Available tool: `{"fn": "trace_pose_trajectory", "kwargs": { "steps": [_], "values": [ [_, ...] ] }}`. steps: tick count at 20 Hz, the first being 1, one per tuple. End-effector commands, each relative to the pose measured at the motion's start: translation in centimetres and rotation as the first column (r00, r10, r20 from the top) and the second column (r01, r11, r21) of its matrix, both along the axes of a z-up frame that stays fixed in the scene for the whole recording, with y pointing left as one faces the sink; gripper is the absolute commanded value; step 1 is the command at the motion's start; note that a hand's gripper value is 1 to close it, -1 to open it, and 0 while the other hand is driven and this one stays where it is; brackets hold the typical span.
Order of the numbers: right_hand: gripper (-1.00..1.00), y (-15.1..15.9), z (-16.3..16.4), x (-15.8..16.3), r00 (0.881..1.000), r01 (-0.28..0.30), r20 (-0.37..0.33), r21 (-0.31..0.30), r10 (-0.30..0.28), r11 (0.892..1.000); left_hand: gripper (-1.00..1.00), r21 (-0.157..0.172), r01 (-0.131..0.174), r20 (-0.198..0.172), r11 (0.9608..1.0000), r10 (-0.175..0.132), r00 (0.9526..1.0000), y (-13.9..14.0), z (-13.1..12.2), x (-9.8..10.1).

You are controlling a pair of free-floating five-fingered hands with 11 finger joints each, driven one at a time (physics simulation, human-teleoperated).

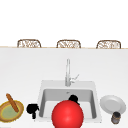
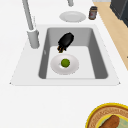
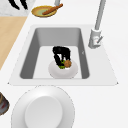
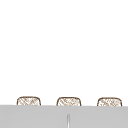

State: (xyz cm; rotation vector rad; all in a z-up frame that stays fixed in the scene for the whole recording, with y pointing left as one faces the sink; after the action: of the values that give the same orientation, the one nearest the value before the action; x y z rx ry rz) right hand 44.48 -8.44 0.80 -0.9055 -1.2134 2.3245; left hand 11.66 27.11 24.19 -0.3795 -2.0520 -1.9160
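Sink (image 3: 30,50) walls stand well clear around the right hand (image 3: 61,53), fingers curled, pinching a brown ball (image 3: 67,63) over a white plate (image 3: 62,71).

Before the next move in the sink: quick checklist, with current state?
1. Right hand above the white round plate in the grey sink: ok.
2. Small green ball resting mid-plate: ok.
3. Grip on the small brown round piece under that hand: cannot tell.
4. Front view of the plate: not ok, large red sphere blocks it.
5. Left hand outside the basin, by its left rim: ok.
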Motion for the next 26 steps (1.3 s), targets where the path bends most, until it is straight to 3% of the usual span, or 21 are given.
{"fn": "trace_pose_trajectory", "kwargs": {
  "steps": [1, 11, 18, 26],
  "values": [
    [1.00, 0.0, 1.4, -0.7, 0.996, 0.083, -0.014, 0.093, -0.082, 0.992, 0.00, 0.000, 0.000, 0.000, 1.0000, 0.000, 1.0000, 0.0, 0.0, 0.0],
    [1.00, -0.1, 5.5, -2.9, 0.993, 0.120, 0.002, 0.114, -0.120, 0.986, 0.00, 0.000, 0.000, 0.000, 1.0000, 0.000, 1.0000, 0.0, 0.0, 0.0],
    [1.00, -0.3, 10.3, -2.9, 0.995, 0.101, -0.009, 0.083, -0.101, 0.991, 0.00, 0.000, 0.000, 0.000, 1.0000, 0.000, 1.0000, 0.0, 0.0, 0.0],
    [1.00, -0.4, 15.9, -2.4, 0.986, 0.165, 0.001, 0.060, -0.165, 0.984, 0.00, 0.000, 0.000, 0.000, 1.0000, 0.000, 1.0000, 0.0, 0.0, 0.0]
  ]
}}
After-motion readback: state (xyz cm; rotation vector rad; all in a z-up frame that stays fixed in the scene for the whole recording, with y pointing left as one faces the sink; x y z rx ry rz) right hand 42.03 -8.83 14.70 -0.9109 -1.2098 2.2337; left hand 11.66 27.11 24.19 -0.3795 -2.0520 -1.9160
